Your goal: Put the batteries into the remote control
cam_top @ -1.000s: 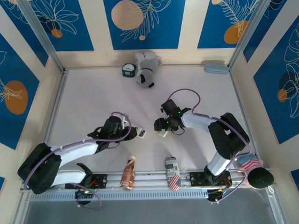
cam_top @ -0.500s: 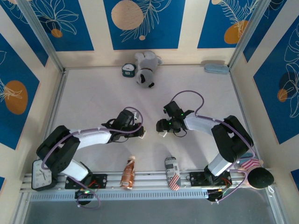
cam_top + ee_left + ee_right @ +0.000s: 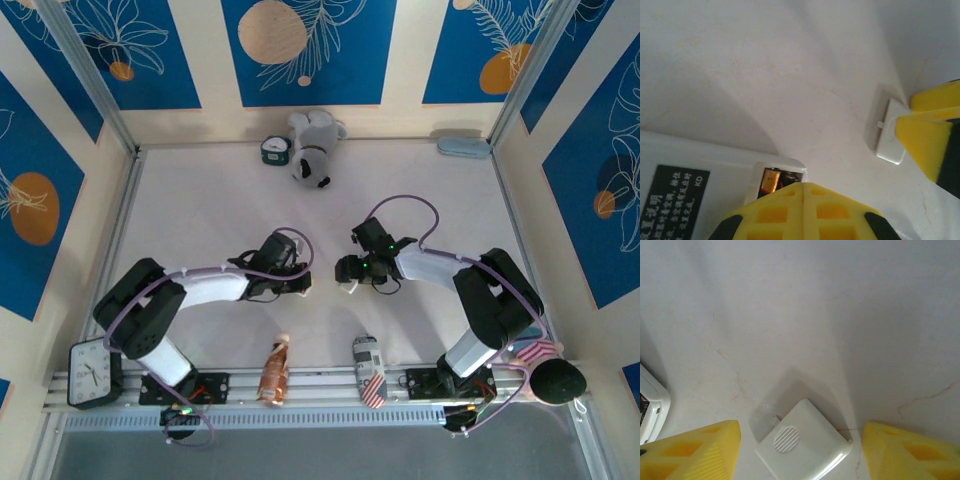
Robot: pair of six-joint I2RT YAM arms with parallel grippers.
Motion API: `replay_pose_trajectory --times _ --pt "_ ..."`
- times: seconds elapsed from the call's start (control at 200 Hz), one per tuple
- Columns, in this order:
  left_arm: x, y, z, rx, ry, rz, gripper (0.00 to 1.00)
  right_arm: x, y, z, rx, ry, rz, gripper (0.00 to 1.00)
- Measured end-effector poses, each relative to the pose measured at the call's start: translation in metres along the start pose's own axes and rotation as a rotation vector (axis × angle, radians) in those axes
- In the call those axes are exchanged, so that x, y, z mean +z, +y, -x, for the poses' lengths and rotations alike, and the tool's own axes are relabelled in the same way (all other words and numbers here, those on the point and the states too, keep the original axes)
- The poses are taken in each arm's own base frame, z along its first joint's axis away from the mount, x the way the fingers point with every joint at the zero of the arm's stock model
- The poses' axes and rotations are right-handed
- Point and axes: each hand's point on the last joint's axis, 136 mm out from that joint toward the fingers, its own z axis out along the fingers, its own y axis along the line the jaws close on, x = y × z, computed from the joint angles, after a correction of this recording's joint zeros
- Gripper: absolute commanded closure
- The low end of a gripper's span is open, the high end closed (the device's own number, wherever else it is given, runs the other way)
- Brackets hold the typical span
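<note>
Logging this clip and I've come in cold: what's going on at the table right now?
The remote control lies label side up on the table, its compartment open with the batteries showing inside. The left gripper is shut, its tips right at the compartment. The right gripper is open and straddles the loose white cover, which lies beside the remote, not yet fitted.

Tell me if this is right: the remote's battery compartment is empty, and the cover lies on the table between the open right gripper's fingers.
The compartment is not empty: the left wrist view shows batteries seated in the remote. The rest holds: the cover lies on the table between the fingers of the open right gripper.
</note>
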Motion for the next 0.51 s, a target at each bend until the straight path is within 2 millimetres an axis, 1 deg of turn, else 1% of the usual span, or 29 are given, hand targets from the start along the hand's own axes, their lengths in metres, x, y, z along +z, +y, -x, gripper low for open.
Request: replay_pose_trajectory --times 0.09,0.24,0.505 --pt "0.003 0.002 -0.002 0.007 0.01 0.012 1.0 0.0 0.0 0.0 0.0 0.0 0.0 0.33" --pt "0.007 0.0 -0.003 0.017 0.019 0.022 1.0 0.0 0.0 0.0 0.0 0.0 0.0 0.33" --pt "0.011 -0.003 0.0 0.028 0.017 0.044 1.0 0.0 0.0 0.0 0.0 0.0 0.0 0.33"
